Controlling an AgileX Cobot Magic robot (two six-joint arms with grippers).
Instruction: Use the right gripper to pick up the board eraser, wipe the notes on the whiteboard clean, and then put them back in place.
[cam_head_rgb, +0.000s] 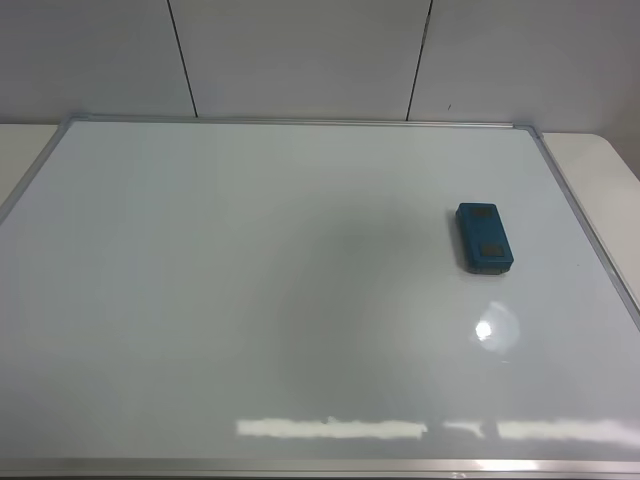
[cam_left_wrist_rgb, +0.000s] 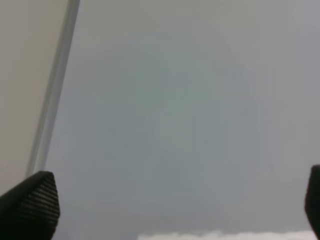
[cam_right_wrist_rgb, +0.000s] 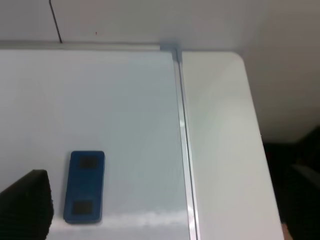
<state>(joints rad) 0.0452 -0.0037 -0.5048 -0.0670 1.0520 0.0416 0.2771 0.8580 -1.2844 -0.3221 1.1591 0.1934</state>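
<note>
- The right gripper (cam_right_wrist_rgb: 165, 210) shows only in its own wrist view: one dark textured fingertip (cam_right_wrist_rgb: 27, 202) at one lower corner and a dim dark shape at the other; the fingers stand wide apart with nothing between them
- The left gripper (cam_left_wrist_rgb: 170, 205) is likewise spread wide and holds nothing, its two black fingertips at the frame's lower corners over bare board
- One whiteboard (cam_head_rgb: 250, 300), silver-framed, lies flat on one pale table (cam_right_wrist_rgb: 225, 150); no marker strokes can be seen on it
- One board eraser (cam_head_rgb: 484, 238), teal-blue with two dark square patches on top
- It lies flat on the board's right half, near the right frame edge, well below the right gripper's visible fingertip, not touching it
- Its long axis runs front to back, roughly parallel to the right frame edge
</note>
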